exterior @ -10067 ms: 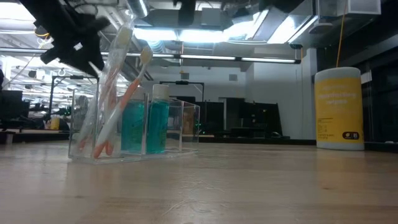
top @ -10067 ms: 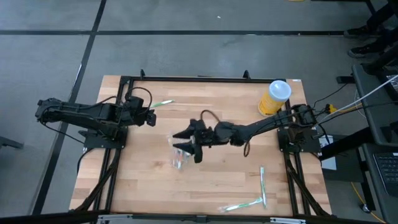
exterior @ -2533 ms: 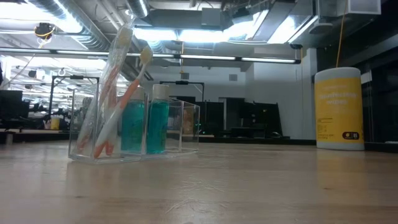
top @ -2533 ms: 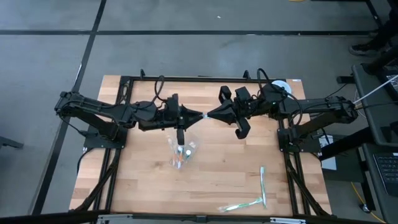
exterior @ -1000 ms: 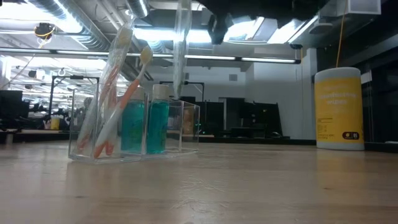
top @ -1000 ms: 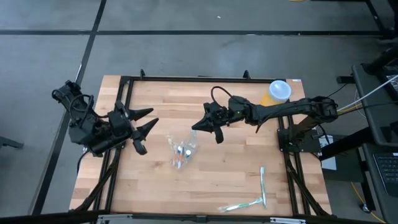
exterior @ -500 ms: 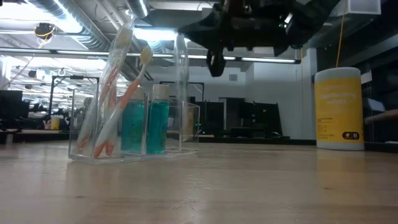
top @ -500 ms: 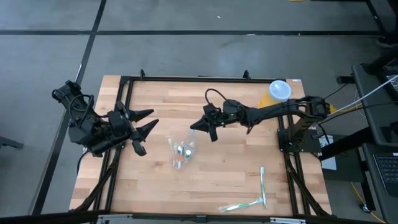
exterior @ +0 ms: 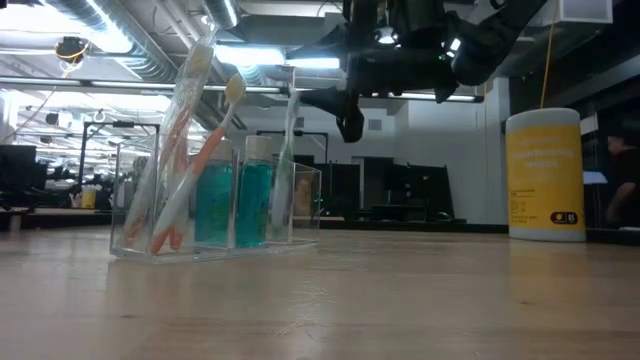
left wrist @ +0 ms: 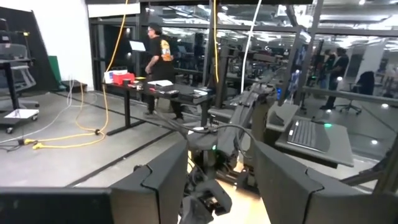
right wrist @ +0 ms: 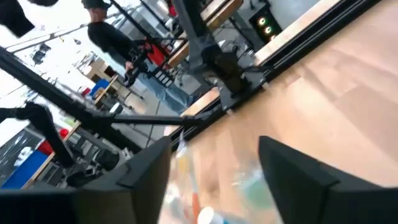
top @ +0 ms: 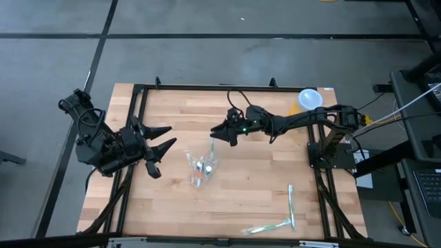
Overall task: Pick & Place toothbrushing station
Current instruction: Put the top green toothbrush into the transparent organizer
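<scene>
A clear organizer [top: 201, 167] stands mid-table; in the low view [exterior: 215, 205] it holds orange toothbrushes and a teal bottle. A pale toothbrush [exterior: 286, 150] stands tilted in its right compartment, lower end on the bottom; it also shows in the high view [top: 212, 147]. My right gripper [top: 220, 132] hovers open just above and beyond the organizer, the brush's upper end [exterior: 290, 75] close beside one finger. My left gripper [top: 157, 141] is open and empty at the table's left edge. My right gripper: one fingertip [exterior: 305, 97] stands right beside the pale toothbrush's upper part [exterior: 289, 97]. I cannot tell whether it touches the brush. The fingers come level from the table's right side.
A yellow wipes canister [top: 306, 107] stands at the far right corner. Two wrapped toothbrushes [top: 291, 205] [top: 267, 227] lie near the front right. Black frame rails [top: 207, 87] run along the table's edges. People show in the room beyond, in the left wrist view [left wrist: 158, 53].
My right gripper has gone slightly toward the table's far edge, above the organizer. The pale toothbrush that hung upright below it has gone down into the organizer's right compartment and now leans there, tilted.
</scene>
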You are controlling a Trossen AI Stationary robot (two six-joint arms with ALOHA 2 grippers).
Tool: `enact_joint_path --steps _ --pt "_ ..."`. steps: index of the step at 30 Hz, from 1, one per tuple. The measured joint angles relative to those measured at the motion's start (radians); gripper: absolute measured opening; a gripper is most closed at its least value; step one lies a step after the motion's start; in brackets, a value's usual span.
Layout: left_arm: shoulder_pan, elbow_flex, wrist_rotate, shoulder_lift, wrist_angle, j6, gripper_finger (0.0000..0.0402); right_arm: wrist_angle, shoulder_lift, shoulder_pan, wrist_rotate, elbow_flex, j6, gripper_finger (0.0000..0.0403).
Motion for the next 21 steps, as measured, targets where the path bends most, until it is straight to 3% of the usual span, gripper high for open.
enact_joint_path --steps 4,8,11,16,21 --pt "-0.020 0.000 -0.064 0.000 0.001 0.016 0.0177 0.005 -0.032 -0.044 -0.003 0.000 0.010 0.0276" --pt "-0.041 0.000 -0.177 0.000 0.001 0.062 0.0177 -0.071 -0.105 -0.087 0.012 0.001 0.003 0.0274" --pt "-0.051 0.000 -0.227 -0.001 0.000 0.086 0.0177 -0.276 -0.188 -0.094 0.070 0.002 -0.031 0.0262" --pt "-0.018 0.000 -0.230 -0.013 -0.011 0.072 0.0177 -0.812 -0.339 0.006 0.187 0.002 -0.074 0.0238" --pt "0.055 -0.010 -0.228 -0.025 -0.046 0.054 0.0177 -1.204 -0.450 0.231 0.307 0.002 0.198 0.0217"
